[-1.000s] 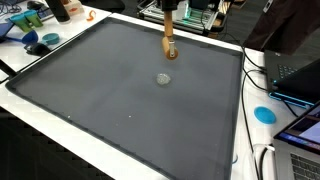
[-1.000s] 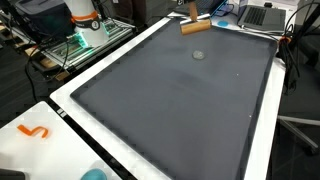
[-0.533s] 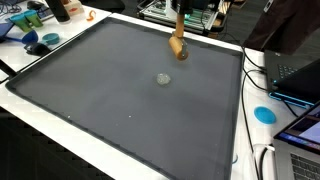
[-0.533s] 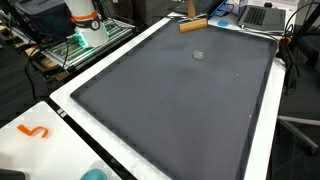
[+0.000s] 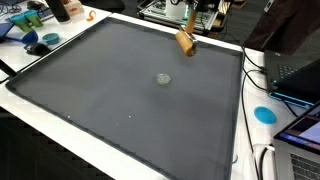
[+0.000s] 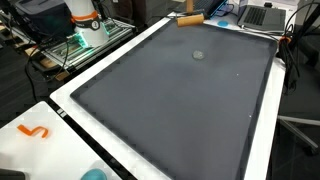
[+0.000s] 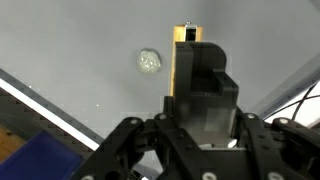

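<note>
A: Claw (image 7: 196, 62) status?
B: It's pinching a wooden roller (image 5: 186, 42), hanging tilted over the gray mat (image 5: 90, 95), near its far edge.
A: Containers?
B: A blue bowl (image 5: 47, 40) is sitting on the tabletop (image 5: 150, 165), off the mat. Contents unreadable.

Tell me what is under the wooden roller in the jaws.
Only bare dark mat shows below the wooden roller. The small pale disc lies aside, not under it. In the wrist view, the roller covers the mat directly beneath it.

Dark mat (image 5: 120, 95) on white table (image 6: 45, 115)
</note>
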Robot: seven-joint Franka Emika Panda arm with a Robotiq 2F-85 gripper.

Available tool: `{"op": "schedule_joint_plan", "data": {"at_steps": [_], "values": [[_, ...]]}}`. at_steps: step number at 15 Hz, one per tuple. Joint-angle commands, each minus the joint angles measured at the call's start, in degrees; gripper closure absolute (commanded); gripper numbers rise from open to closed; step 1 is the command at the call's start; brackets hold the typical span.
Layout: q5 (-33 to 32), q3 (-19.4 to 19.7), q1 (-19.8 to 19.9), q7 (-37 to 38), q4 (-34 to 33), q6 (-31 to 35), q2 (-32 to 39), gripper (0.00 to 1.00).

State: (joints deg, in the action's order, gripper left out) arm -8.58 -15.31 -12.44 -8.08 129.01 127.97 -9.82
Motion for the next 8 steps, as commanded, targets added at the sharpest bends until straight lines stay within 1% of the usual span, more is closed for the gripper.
{"op": "schedule_joint_plan", "data": {"at_steps": [1,4,8], "values": [[-4.1,-1.5,-1.1,3.3,-5.7,-5.4,2.7,0.76],[-6.7,-2.5,-1.9,4.5,-9.8,-9.3,4.8,0.76],[-8.4,-3.2,-3.0,6.2,-14.9,-14.4,7.5,0.76]]}}
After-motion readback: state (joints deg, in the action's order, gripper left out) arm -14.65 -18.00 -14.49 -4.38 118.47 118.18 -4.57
